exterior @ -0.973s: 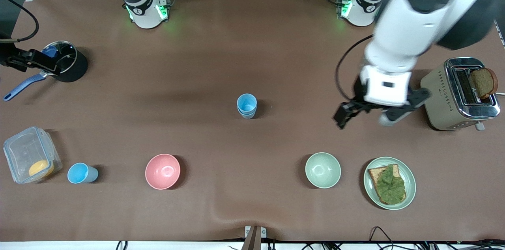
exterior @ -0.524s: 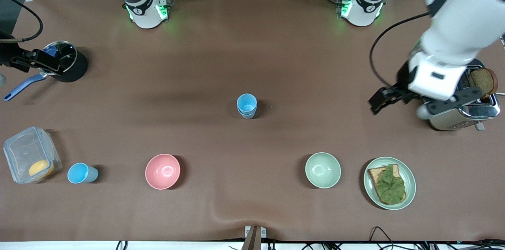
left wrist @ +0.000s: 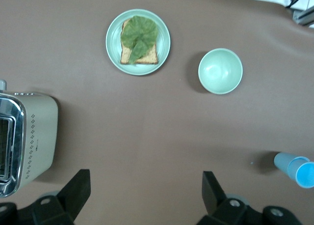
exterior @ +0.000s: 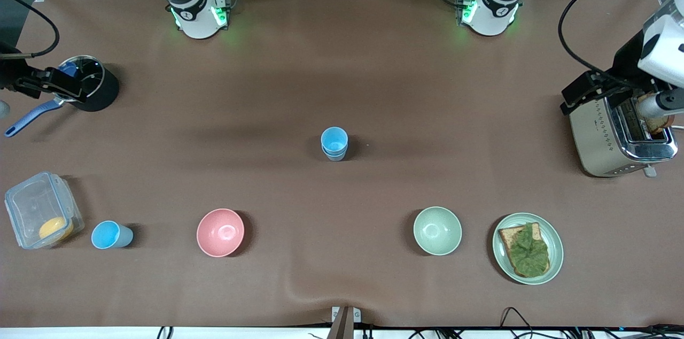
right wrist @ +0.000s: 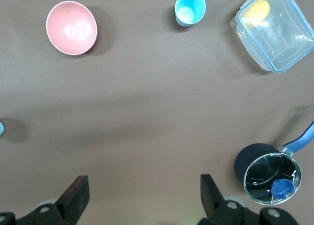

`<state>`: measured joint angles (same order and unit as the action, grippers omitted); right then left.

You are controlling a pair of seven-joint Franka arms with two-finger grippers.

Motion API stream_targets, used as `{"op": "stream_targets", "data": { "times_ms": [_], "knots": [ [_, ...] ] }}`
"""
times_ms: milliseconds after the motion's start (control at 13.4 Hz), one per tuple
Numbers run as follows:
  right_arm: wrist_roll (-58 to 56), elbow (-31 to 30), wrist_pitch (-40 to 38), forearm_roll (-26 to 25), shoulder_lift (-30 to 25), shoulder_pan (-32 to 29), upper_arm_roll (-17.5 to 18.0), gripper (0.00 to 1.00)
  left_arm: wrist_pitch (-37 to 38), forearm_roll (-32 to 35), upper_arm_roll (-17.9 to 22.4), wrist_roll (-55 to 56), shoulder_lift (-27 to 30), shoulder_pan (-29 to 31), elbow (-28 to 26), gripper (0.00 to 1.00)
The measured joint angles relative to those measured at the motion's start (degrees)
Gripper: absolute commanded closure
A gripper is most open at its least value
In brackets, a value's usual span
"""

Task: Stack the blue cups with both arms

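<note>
With cups (exterior: 334,143) stacked, left jaws (exterior: 614,94) have withdrawn over toaster (exterior: 604,138).

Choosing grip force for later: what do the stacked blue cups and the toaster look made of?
Stacked blue cups: probably plastic, matte; even flat colour, thin rims, no glints. Toaster: top looks like polished metal with mirror-like highlights, side a matte beige panel of painted metal or plastic. Left gripper is open over it; right gripper is open over the pot.

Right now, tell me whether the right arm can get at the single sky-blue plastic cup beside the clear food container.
Probably yes: the right gripper is open, nothing covers the sky-blue cup, and only the clear container stands close beside it.
</note>
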<state>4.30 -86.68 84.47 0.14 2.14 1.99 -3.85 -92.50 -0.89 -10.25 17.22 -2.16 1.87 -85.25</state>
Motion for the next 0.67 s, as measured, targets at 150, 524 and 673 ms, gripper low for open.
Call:
{"op": "stream_targets", "data": {
  "times_ms": [150, 524, 673],
  "knots": [
    [0.0, 0.0, 0.0, 0.0, 0.0, 0.0, 0.0, 0.00, 0.0, -0.6, 1.0, -0.8, 1.5, 0.0, -2.7, 0.00],
    [0.0, 0.0, 0.0, -0.1, 0.1, 0.0, 0.0, 0.00, 0.0, -1.1, 4.7, -7.3, 3.9, -0.3, -6.7, 0.00],
    [0.0, 0.0, 0.0, -0.1, 0.1, 0.0, 0.0, 0.00, 0.0, -1.1, 4.8, -7.4, 4.4, -0.6, -7.1, 0.00]
  ]
}}
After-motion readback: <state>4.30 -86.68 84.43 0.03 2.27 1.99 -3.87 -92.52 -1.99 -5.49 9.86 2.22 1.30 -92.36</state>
